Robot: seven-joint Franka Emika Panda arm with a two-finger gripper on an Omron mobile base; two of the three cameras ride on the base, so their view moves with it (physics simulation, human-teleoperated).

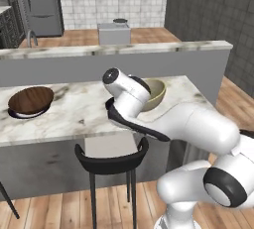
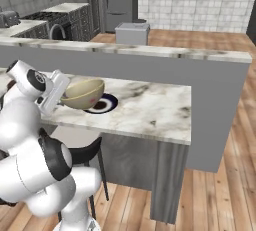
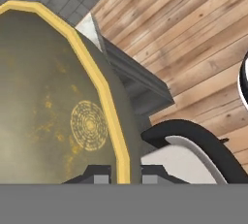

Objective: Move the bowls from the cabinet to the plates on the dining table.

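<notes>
My gripper (image 3: 123, 175) is shut on the yellow rim of the glossy tan bowl (image 3: 53, 102), one fingertip inside and one outside. In the right base view the gripper (image 2: 63, 96) holds this bowl (image 2: 84, 94) by its left rim, slightly tilted, over a navy-rimmed plate (image 2: 107, 104) on the dining table (image 2: 150, 110). I cannot tell whether the bowl touches the plate. In the left base view the tan bowl (image 1: 155, 94) shows behind my wrist. The dark brown bowl (image 1: 31, 99) sits on another plate (image 1: 22, 115) at the table's left. Dark kitchen cabinets are in view at the back left.
A black stool (image 1: 111, 161) stands under the table's front edge, just below my arm. The raised back ledge (image 1: 114, 49) runs behind the table top. A small grey unit (image 2: 132, 33) stands on the wood floor beyond.
</notes>
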